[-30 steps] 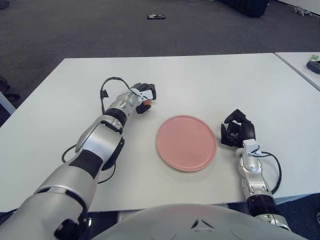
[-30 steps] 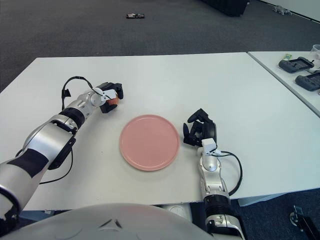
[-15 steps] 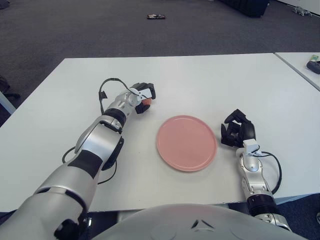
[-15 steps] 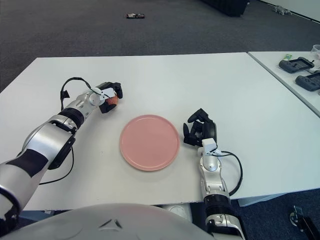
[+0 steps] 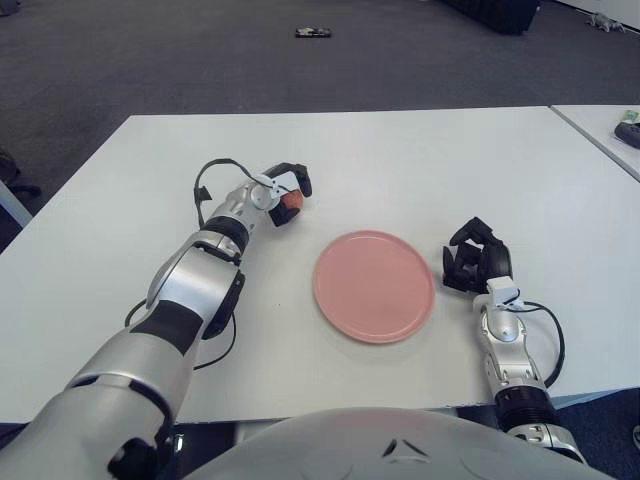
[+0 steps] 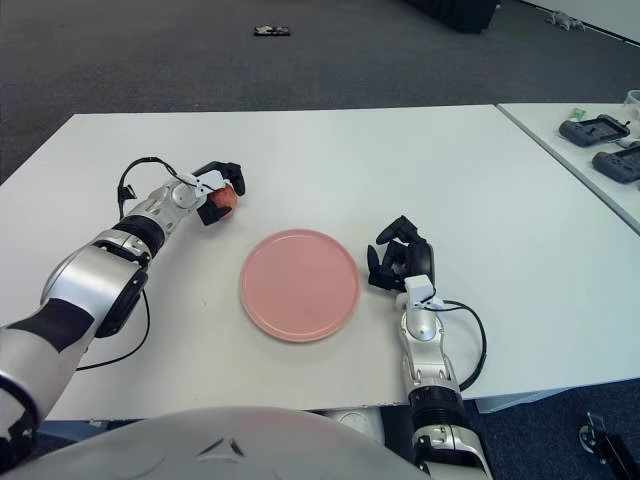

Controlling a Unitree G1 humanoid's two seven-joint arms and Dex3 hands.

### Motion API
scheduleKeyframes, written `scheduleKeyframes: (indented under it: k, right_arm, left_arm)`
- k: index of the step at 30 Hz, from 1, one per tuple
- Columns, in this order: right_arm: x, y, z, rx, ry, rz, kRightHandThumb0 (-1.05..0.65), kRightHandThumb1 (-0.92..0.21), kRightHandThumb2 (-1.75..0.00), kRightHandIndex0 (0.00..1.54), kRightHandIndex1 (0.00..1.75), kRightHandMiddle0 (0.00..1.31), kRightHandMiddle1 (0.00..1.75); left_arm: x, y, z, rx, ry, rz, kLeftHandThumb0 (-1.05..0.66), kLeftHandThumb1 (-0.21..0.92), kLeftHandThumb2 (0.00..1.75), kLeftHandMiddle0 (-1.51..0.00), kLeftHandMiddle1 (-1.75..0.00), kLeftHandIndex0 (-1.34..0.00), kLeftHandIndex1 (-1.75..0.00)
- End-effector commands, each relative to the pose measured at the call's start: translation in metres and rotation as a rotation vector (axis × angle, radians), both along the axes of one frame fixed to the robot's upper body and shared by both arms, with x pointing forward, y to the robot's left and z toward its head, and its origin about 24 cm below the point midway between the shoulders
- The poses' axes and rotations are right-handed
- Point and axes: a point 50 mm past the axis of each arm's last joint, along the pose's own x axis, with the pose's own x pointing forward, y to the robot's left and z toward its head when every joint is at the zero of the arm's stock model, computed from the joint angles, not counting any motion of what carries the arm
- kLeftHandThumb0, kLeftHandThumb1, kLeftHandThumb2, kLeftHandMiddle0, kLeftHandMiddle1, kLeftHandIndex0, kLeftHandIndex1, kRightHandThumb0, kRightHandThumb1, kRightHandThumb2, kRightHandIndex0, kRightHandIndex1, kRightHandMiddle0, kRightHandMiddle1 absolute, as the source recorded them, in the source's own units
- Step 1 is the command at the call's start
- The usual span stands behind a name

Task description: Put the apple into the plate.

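Left eye view, L to R: left arm stretched fwd across white table (image 5: 420, 160), black cable looped at wrist. Left hand (image 5: 281, 194) sits up-left of plate, fingers closed round apple (image 5: 291, 200); reddish-orange fruit shows between black fingertips and white finger housing. Apple apart from plate, not over it; whether it touches tabletop can't tell.

Centre: pink plate (image 5: 374, 285), round, flat on table, nothing in it. Lies between the two hands, nearer right hand than left.

Right: right hand (image 5: 476, 267) just beside plate's right rim, idle. Black fingers curled inward, grasping nothing. Forearm runs back toward near table edge, black cable (image 5: 548, 340) looping beside wrist.

Surrounds, right eye view: second white table (image 6: 590, 160) at far right, narrow gap separating it from main one, carrying two dark devices (image 6: 598, 128) and a clear cup at frame edge. Dark carpet floor (image 6: 150, 60) beyond; small dark object (image 6: 272, 32) lies on it, far centre-left, type not discernible.
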Motion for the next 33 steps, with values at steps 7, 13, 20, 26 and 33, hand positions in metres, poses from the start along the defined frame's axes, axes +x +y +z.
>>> scheduleKeyframes:
  k: [7,13,20,26,33]
  right_arm:
    - [-0.007,-0.002,-0.013,-0.002,0.069,-0.005,-0.47,-0.34,-1.3,1.12,1.75,0.59,1.75]
    - [-0.007,-0.001,-0.013,-0.001,0.069,-0.003,-0.47,-0.34,-1.29,1.11,1.75,0.59,1.75]
    - [-0.008,0.0,-0.014,0.002,0.085,-0.011,-0.47,-0.34,-1.3,1.09,1.75,0.59,1.75]
    - [-0.008,0.0,-0.014,-0.005,0.094,-0.013,-0.47,-0.36,-1.28,1.06,1.75,0.58,1.75]
    - [-0.008,0.0,-0.015,-0.01,0.107,-0.017,-0.47,-0.35,-1.28,1.08,1.75,0.58,1.75]
  left_arm:
    - [0.009,-0.007,0.027,-0.074,-0.087,-0.076,0.0,-0.1,1.75,-0.97,-1.62,-0.7,-1.75]
    - [0.009,-0.013,0.037,-0.118,-0.132,-0.134,0.0,-0.1,1.75,-0.97,-1.62,-0.7,-1.75]
    - [0.005,-0.024,0.043,-0.18,-0.168,-0.217,0.0,-0.1,1.74,-0.97,-1.61,-0.7,-1.75]
    - [-0.003,-0.038,0.043,-0.202,-0.212,-0.316,0.0,-0.1,1.74,-0.97,-1.6,-0.7,-1.75]
    - [-0.014,-0.05,0.048,-0.244,-0.269,-0.434,0.0,-0.1,1.74,-0.98,-1.6,-0.7,-1.75]
